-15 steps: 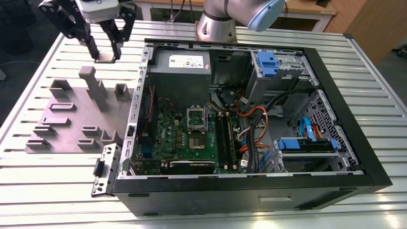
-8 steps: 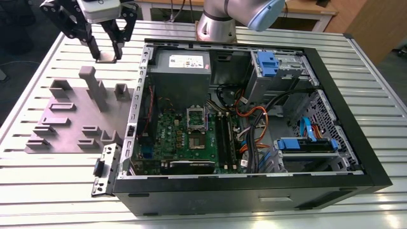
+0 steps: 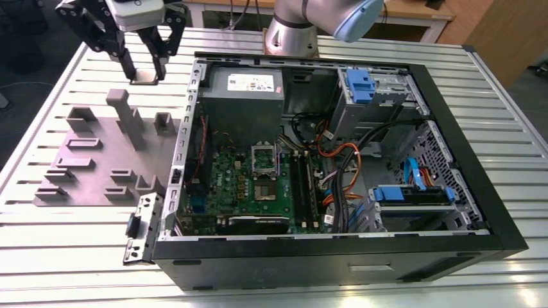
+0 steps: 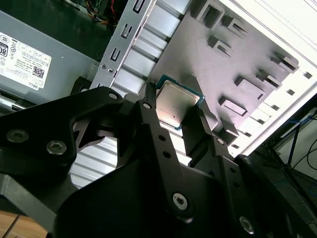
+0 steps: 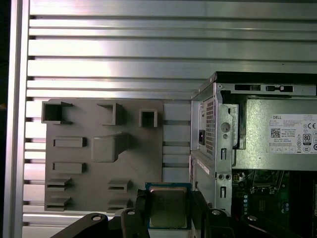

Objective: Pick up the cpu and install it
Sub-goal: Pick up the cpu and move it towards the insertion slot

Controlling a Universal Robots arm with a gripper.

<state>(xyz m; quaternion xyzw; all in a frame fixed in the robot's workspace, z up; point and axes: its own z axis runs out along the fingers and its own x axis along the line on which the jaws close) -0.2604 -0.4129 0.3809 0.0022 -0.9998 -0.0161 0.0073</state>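
1. The gripper [image 4: 176, 113] is clenched on the cpu [image 4: 174, 105], one finger against each of two opposite edges.
2. In both wrist views the cpu [image 5: 167, 208] sits right between the fingertips, its silver top showing.
3. In the exterior view the cpu [image 3: 144, 81] is held at the gripper's [image 3: 144, 72] tips, over the table [image 3: 68, 256] near the grey plate [image 3: 94, 160].
4. It is outside the case [image 3: 342, 256], on the exterior view's left, well apart from the motherboard [image 3: 231, 173].
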